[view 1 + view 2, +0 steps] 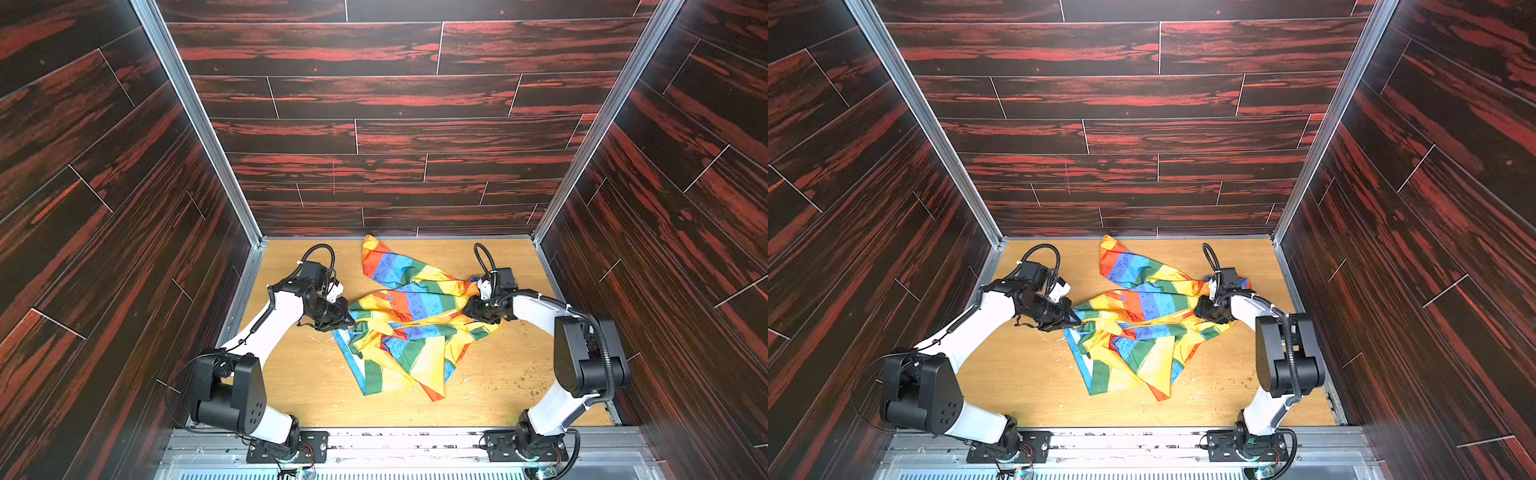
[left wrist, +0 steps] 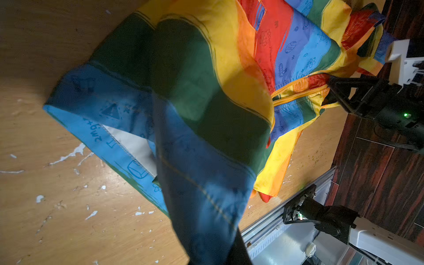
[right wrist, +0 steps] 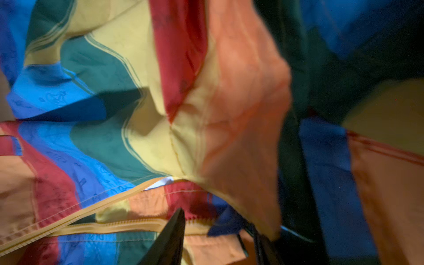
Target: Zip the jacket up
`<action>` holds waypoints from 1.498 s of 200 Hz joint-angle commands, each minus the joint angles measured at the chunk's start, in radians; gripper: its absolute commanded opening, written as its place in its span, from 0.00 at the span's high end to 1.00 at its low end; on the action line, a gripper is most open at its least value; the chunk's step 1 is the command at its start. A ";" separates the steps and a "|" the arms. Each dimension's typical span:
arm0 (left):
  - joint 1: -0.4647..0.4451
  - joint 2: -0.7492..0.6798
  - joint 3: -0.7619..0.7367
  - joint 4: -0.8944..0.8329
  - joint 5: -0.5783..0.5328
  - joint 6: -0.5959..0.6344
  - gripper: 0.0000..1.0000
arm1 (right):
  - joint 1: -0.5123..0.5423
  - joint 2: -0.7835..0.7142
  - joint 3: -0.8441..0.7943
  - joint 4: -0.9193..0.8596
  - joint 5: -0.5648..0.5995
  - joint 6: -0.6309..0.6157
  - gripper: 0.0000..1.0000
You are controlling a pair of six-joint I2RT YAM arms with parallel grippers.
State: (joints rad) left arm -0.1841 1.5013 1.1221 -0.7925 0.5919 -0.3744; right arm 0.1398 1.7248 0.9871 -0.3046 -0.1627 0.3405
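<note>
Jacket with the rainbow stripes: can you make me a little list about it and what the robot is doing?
jacket: rainbow stripes, crumpled on the wooden table
zipper: yellow, halves apart where it shows
left tool: shut on the jacket's blue and green edge
right tool: at the zipper, fabric between its jaws, grip unclear
zipped up: not yet

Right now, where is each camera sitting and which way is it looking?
Both top views: high behind both arms, looking down on them and the jacket on the table.
Left wrist: on the left arm, looking across the jacket to the right gripper.
Right wrist: on the right arm, close over the zipper; its own fingers show.
Shared: every view sees the jacket.
</note>
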 commanded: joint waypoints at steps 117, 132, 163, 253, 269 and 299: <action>0.006 -0.018 -0.003 -0.029 0.016 0.022 1.00 | -0.009 -0.172 -0.020 -0.040 -0.038 0.057 1.00; 0.006 -0.017 0.002 -0.033 0.015 0.026 1.00 | -0.021 -0.200 -0.018 -0.057 -0.027 0.057 1.00; 0.006 -0.014 0.007 -0.042 0.014 0.035 1.00 | -0.059 -0.225 -0.020 -0.076 0.022 0.043 1.00; 0.006 -0.003 0.024 -0.076 0.016 0.060 1.00 | -0.171 -0.157 0.016 -0.011 -0.003 0.052 1.00; 0.008 -0.003 0.024 -0.077 0.024 0.061 1.00 | -0.182 -0.147 0.007 0.011 -0.013 0.065 1.00; 0.010 0.000 0.023 -0.077 0.056 0.066 1.00 | -0.219 -0.100 -0.001 0.043 -0.039 0.079 1.00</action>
State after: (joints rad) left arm -0.1841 1.5017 1.1221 -0.8280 0.6167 -0.3424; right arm -0.0433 1.5669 0.9730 -0.3016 -0.1928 0.4049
